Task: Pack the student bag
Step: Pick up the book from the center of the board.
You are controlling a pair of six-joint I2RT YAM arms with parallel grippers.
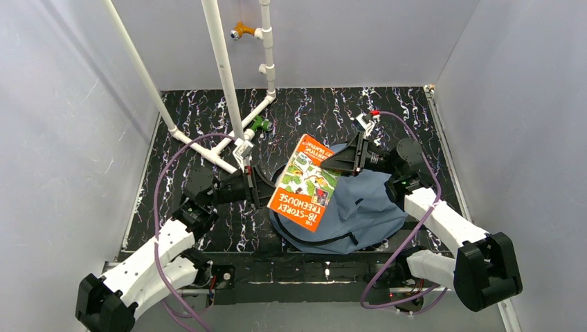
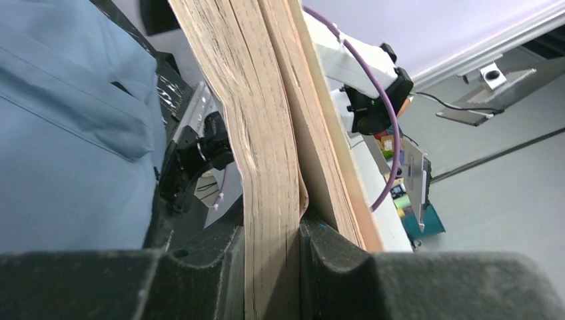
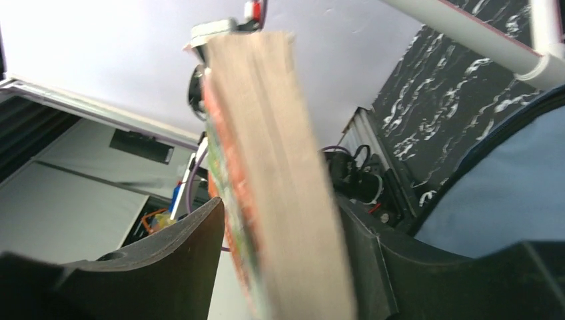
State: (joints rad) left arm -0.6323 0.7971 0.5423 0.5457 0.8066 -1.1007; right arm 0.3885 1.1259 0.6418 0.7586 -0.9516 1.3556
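As overhead shows cover, left hand (image 2: 270, 230) clamps book (image 1: 304, 183), right hand (image 3: 278, 207) astride, grip unclear.

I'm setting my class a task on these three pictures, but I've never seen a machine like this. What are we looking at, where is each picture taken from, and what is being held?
Two robot arms are bolted to a black marbled table. The overhead picture shows both; the other two come from cameras on each wrist. The left gripper is clamped on an orange book, above a blue backpack lying on the table. The right gripper straddles the book; its grip is unclear.
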